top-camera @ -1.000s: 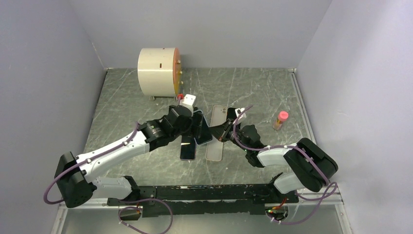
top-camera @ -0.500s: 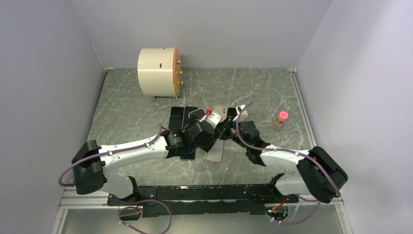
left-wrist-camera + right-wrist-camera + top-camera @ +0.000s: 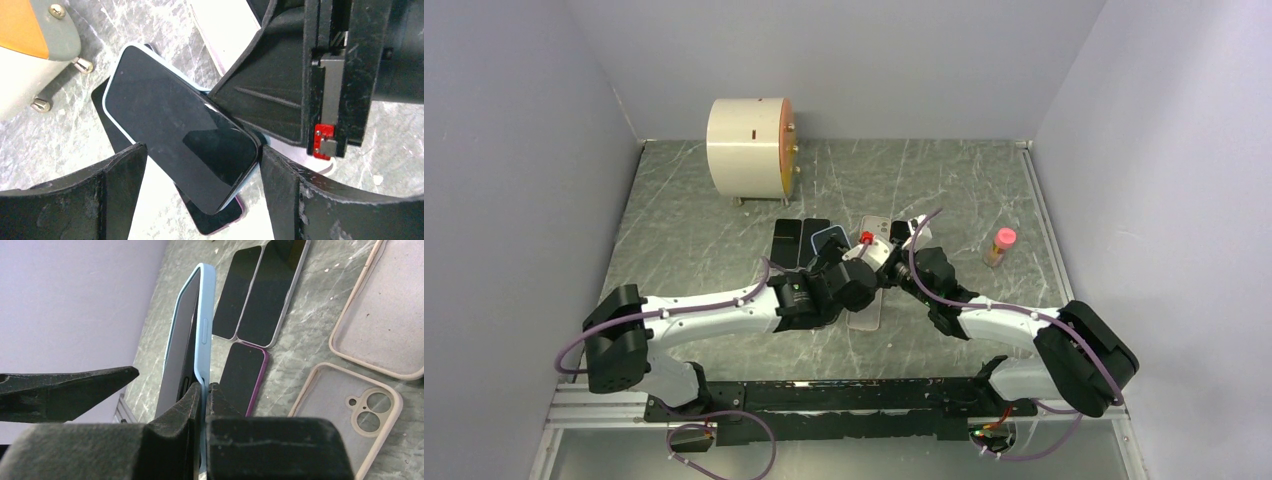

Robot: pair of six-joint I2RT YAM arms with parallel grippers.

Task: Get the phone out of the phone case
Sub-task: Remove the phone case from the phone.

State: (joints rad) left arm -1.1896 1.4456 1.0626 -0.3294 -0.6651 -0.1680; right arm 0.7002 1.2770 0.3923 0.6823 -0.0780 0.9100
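White drum point(image 3: 749, 147) stood upper left | left gripper point(image 3: 200, 172) mid-frame, fingers spread either side of the phone point(image 3: 175, 125), not touching it | phone sat in light-blue phone case point(image 3: 206, 325), raised off the table point(image 3: 704, 230) | right gripper point(image 3: 202, 390) right of centre, fingers pinching the phone case's edge | pink-capped bottle point(image 3: 999, 245) far right

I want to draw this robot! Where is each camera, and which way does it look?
Top camera: high behind the robot, looking down at the table; left arm and right arm show.
Left wrist camera: looks down at the blue-cased phone inside its open left claw.
Right wrist camera: looks along its shut right claw, pinching that phone's edge.
Both wrist views share that phone.
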